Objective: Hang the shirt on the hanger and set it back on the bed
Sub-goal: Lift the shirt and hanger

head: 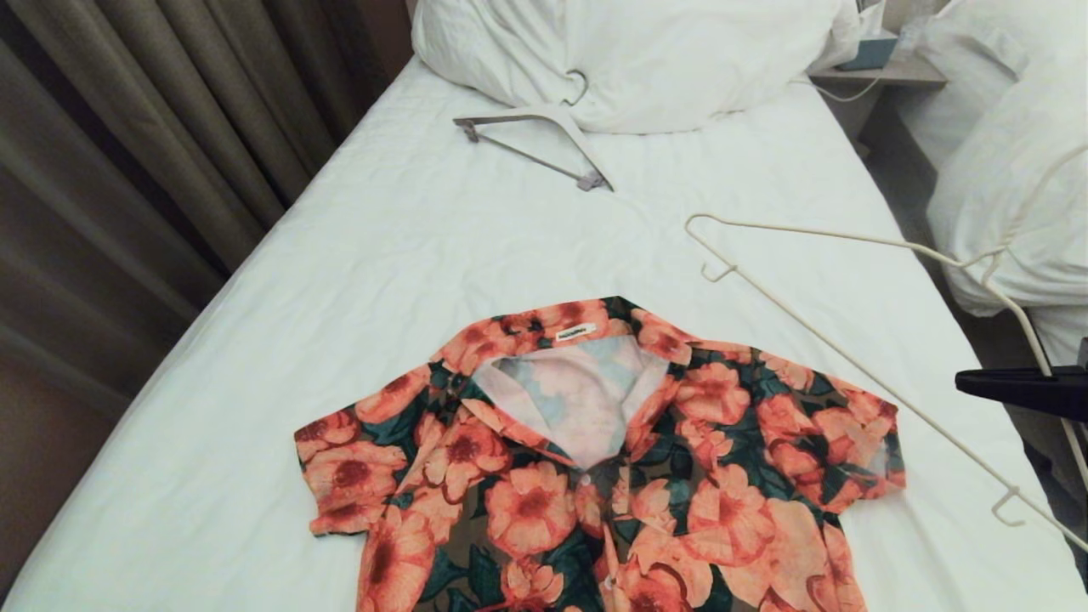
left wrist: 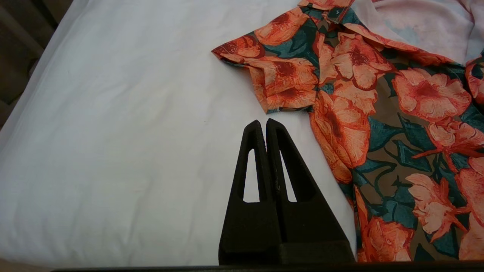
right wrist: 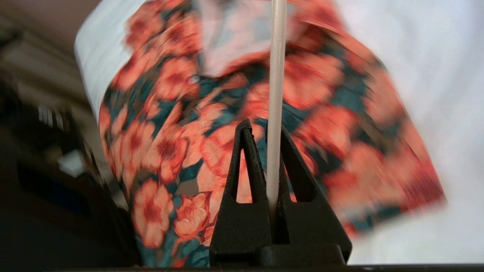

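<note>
The flowered shirt (head: 595,459) lies flat and collar-up on the near part of the bed (head: 340,280), its pale inside showing at the open neck. The thin cream wire hanger (head: 816,234) hangs tilted in the air over the bed's right side, above and to the right of the shirt. My right gripper (head: 962,381) reaches in from the right edge. In the right wrist view that gripper (right wrist: 262,128) is shut on the hanger's wire (right wrist: 277,56), with the shirt (right wrist: 170,143) below. My left gripper (left wrist: 263,122) is shut and empty over the bare sheet beside the shirt's sleeve (left wrist: 287,83).
A thicker white hanger with a grey bar (head: 535,140) lies by the big white pillow (head: 646,59) at the head of the bed. A second bed with a rumpled duvet (head: 1011,170) stands to the right across a narrow gap. Curtains (head: 127,127) hang along the left.
</note>
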Controlling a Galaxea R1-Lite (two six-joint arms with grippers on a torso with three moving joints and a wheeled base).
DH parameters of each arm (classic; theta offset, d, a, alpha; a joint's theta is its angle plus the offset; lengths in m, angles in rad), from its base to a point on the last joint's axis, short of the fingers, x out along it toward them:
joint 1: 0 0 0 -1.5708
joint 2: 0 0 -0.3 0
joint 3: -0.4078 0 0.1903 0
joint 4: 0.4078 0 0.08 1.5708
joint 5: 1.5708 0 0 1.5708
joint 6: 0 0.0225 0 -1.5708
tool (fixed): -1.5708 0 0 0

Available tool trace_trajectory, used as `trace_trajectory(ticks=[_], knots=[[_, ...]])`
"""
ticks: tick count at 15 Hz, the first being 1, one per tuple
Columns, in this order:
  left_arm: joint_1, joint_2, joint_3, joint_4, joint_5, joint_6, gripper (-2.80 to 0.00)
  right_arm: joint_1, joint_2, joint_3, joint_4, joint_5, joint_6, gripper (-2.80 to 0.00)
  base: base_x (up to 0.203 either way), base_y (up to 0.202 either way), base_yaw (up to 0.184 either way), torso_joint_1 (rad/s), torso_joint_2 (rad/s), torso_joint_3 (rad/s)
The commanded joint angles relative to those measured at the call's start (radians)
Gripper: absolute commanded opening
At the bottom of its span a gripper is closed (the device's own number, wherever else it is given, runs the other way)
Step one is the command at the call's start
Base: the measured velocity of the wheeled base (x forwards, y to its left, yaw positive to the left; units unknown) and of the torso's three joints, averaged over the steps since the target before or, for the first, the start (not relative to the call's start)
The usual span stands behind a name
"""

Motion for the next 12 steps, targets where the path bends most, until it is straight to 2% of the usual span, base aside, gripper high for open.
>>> trace_trajectory(ticks=[1,5,10,12], knots=[[0.0,0.001,0.0,0.001,0.0,0.0,-2.8,0.066,-0.058,0.017,0.0,0.007,-0.097,-2.8,0.0,0.0,0.0,0.0,0.0,0.0],[0.0,0.001,0.002,0.001,-0.002,0.01,-2.8,0.22,-0.09,0.024,-0.002,-0.005,-0.261,-2.8,0.0,0.0,0.0,0.0,0.0,0.0],[0.0,0.001,0.002,0.001,0.004,-0.001,-2.8,0.372,-0.104,0.051,-0.005,-0.005,-0.324,-2.8,0.0,0.0,0.0,0.0,0.0,0.0],[0.0,0.001,0.0,0.001,0.007,0.009,-2.8,0.371,-0.108,0.05,-0.054,-0.005,-0.32,-2.8,0.0,0.0,0.0,0.0,0.0,0.0]])
